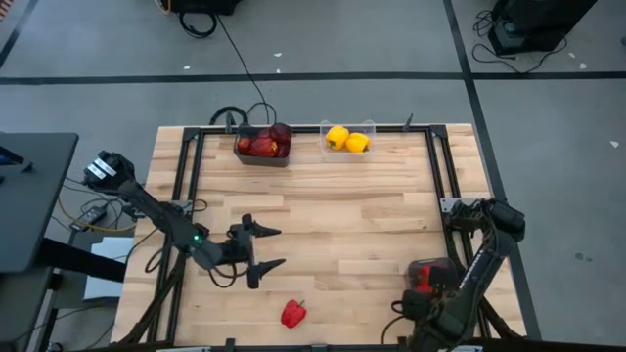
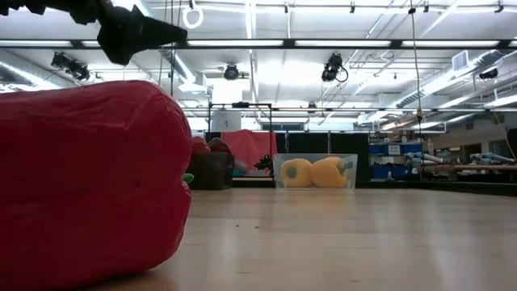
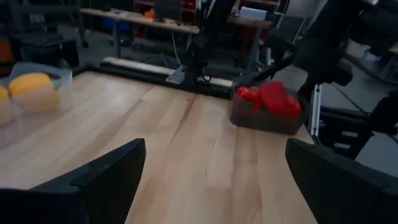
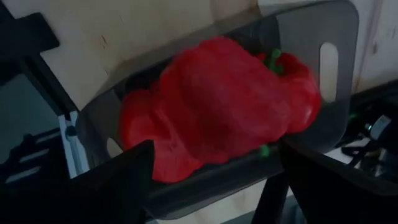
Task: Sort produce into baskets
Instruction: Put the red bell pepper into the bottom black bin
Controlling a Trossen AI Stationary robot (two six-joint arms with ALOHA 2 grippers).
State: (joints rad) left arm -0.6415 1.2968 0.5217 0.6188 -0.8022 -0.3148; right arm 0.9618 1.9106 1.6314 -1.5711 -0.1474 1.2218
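Nearest the front edge of the tabletop (image 1: 342, 225) lies one loose red bell pepper (image 1: 293, 313); it looks light, glossy and hollow, so it is probably best taken across its broad body with modest squeeze. The left end effector (image 1: 270, 248) hovers just beyond it, fingers spread wide and empty, while the right end effector (image 4: 211, 180) stands open and empty over the grey bin (image 4: 298, 37) of red peppers (image 4: 217, 106). Along the far edge, the dark bin (image 1: 262, 154) holds maroon fruit (image 1: 264, 142) and the clear bin (image 1: 349, 149) two yellow peppers (image 1: 347, 139).
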